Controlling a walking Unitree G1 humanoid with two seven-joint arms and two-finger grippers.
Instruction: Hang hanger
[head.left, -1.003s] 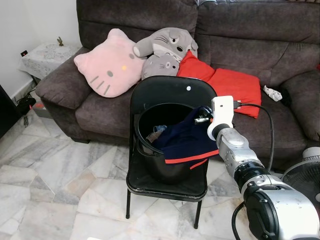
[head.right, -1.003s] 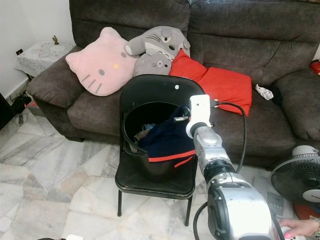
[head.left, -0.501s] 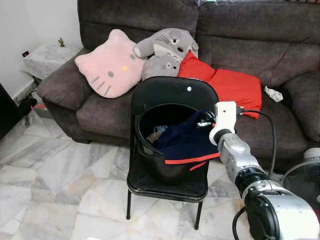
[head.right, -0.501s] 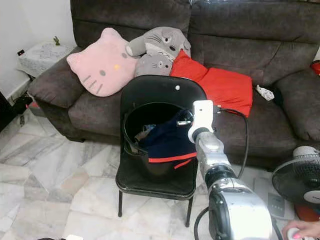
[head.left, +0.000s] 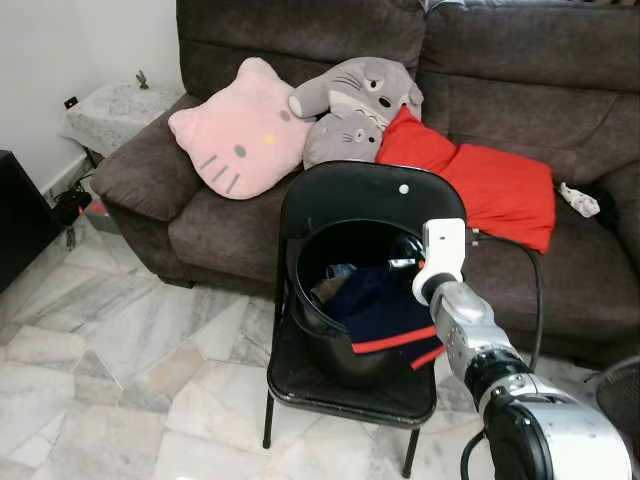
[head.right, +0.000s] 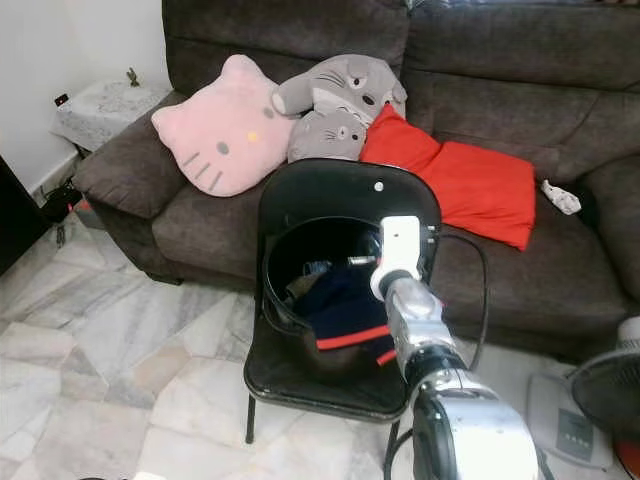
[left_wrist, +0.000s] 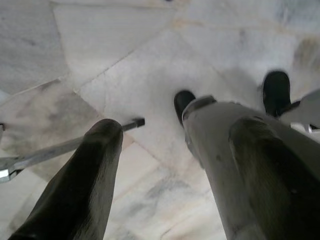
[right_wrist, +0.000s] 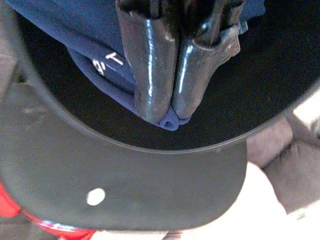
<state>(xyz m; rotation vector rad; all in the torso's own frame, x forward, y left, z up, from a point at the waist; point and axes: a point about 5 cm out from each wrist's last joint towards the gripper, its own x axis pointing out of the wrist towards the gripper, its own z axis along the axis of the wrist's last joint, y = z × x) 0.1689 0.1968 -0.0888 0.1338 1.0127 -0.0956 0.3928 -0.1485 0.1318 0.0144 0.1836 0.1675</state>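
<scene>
A black bucket stands on a black folding chair before the sofa. A navy garment with a red hem lies in the bucket and drapes over its near rim. My right gripper reaches into the bucket's right side and is shut on a fold of the navy garment. From the head I see its white wrist housing above the rim. My left gripper hangs open over the marble floor beside my legs.
A dark sofa behind the chair holds a pink cat pillow, grey plush toys and a red cushion. A small covered side table stands at the left. A fan stands on the floor at the right.
The whole picture has shifted, so the camera has moved. My right gripper stays at the bucket's right rim with its hold unchanged.
</scene>
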